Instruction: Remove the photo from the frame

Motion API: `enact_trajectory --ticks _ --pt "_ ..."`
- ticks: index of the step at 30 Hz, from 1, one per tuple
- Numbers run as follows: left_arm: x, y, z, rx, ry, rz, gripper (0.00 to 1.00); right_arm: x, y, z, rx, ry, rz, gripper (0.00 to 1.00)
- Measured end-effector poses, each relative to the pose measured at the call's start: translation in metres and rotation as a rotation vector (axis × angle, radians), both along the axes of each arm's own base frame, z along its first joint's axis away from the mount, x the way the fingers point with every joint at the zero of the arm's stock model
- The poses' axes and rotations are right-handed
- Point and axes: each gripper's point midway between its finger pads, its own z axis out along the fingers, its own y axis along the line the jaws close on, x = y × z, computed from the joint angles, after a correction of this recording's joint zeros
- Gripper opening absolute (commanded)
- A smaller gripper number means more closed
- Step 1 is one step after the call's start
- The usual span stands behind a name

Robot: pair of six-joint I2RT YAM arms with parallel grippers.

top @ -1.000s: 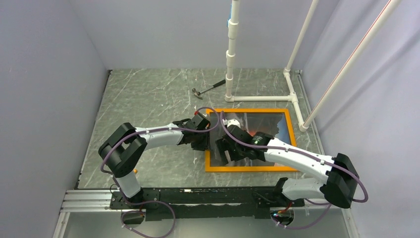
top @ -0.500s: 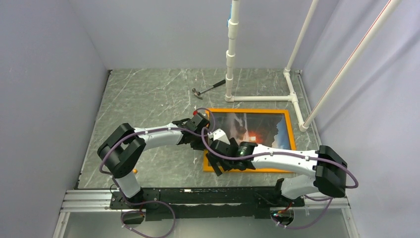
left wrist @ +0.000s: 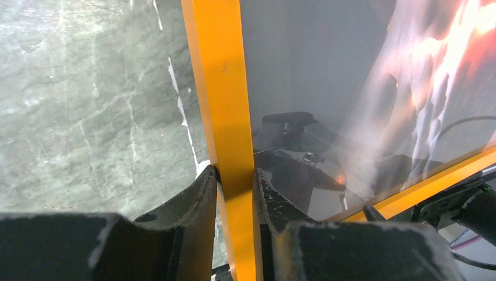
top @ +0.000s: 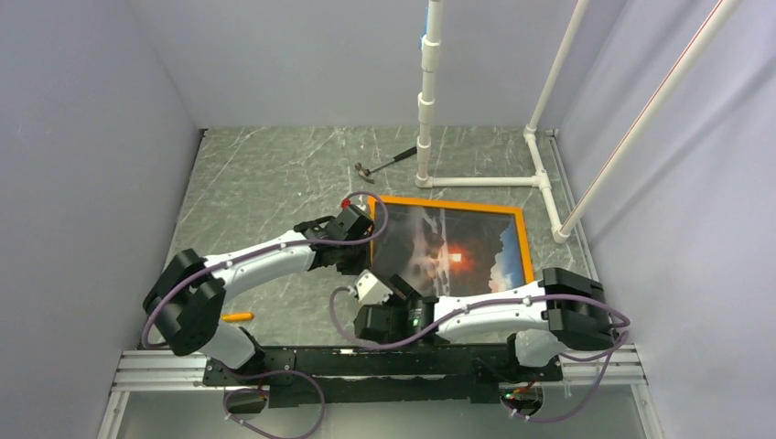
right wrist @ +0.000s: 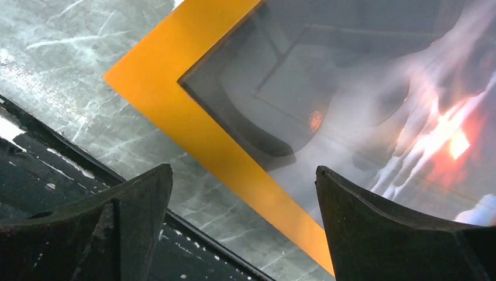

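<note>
The frame [top: 448, 204], a thin bright-orange border, stands tilted with its left side raised off the table. Behind its reflective front sits the photo [top: 448, 251], showing dark rocks, white water and an orange glow. My left gripper [top: 366, 240] is shut on the frame's left bar; in the left wrist view both fingers press that orange bar [left wrist: 225, 88] at the gripper [left wrist: 234, 172]. My right gripper [top: 363, 322] is open by the frame's near left corner. In the right wrist view its spread gripper [right wrist: 243, 170] has the frame [right wrist: 193, 123] and photo [right wrist: 374, 88] beyond it.
A hammer [top: 384, 163] lies at the back of the marble table. A white pipe stand [top: 480, 181] rises behind the frame. An orange-handled screwdriver [top: 236, 316] lies at the near left. The black base rail [top: 366, 361] runs along the near edge under the right gripper.
My left gripper has shut on the frame's left bar and raised it, shifting the frame left. My right arm has drawn back off the photo to the near edge.
</note>
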Motion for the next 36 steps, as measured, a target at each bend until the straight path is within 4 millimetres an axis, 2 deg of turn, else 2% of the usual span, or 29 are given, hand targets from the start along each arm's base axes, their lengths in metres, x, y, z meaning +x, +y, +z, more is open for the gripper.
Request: enact_trajectory --ticks 6,12,19,26,28,31,34,35,36 --pt "-0.003 0.013 0.011 -0.016 -0.021 0.014 0.0 -0.007 0.007 -0.005 -0.083 -0.162 0.071 0.89" --pt "-0.007 0.025 0.009 -0.007 -0.01 0.03 0.0 0.0 0.004 -0.003 -0.152 -0.294 0.056 0.83" --pt "-0.006 0.031 0.016 -0.026 -0.015 0.046 0.0 0.006 0.004 0.003 -0.183 -0.376 0.052 0.75" --pt "-0.003 0.032 0.033 -0.089 -0.024 0.058 0.0 0.01 0.0 -0.003 -0.277 -0.424 0.093 0.68" --pt "-0.003 0.031 0.036 -0.103 -0.028 0.057 0.0 0.011 -0.001 -0.004 -0.298 -0.436 0.101 0.6" --pt "-0.003 0.031 0.038 -0.113 -0.025 0.059 0.0 0.012 -0.001 -0.003 -0.315 -0.451 0.116 0.44" --pt "-0.002 0.033 0.037 -0.12 -0.021 0.066 0.0 0.012 0.003 -0.002 -0.3 -0.455 0.118 0.36" --pt "-0.002 0.035 0.036 -0.127 -0.022 0.072 0.01 0.013 0.003 0.0 -0.297 -0.457 0.12 0.34" --pt "-0.002 0.039 0.034 -0.132 -0.02 0.08 0.09 0.013 0.002 0.001 -0.297 -0.459 0.124 0.3"
